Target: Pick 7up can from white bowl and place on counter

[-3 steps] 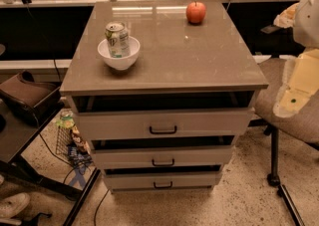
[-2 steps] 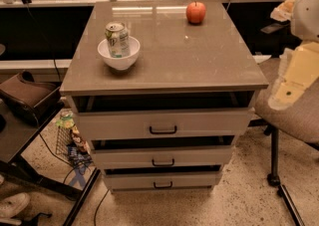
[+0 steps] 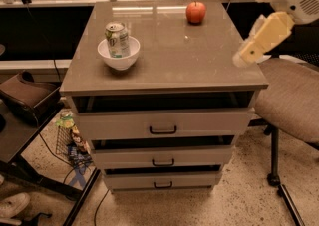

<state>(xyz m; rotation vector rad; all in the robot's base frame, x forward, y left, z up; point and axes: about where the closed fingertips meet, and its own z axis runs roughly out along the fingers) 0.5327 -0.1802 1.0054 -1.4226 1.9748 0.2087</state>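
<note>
The 7up can point(image 3: 117, 39) stands upright in the white bowl point(image 3: 118, 59), silver top up, white and green label facing me. The bowl sits on the left side of the counter point(image 3: 169, 56), near its front. My gripper point(image 3: 245, 56) is at the end of a cream arm link that comes in from the upper right. It hangs at the counter's right edge, above it and far from the can and bowl.
A red apple point(image 3: 196, 12) sits at the back right of the counter. The cabinet's three drawers point(image 3: 163, 130) stand slightly ajar. A padded chair point(image 3: 291, 98) is close on the right. A low dark table point(image 3: 20, 120) and a wire basket of clutter point(image 3: 70, 138) are on the left.
The arm has swung left, from beside the chair to the counter's right edge. The can, bowl and apple have not moved.
</note>
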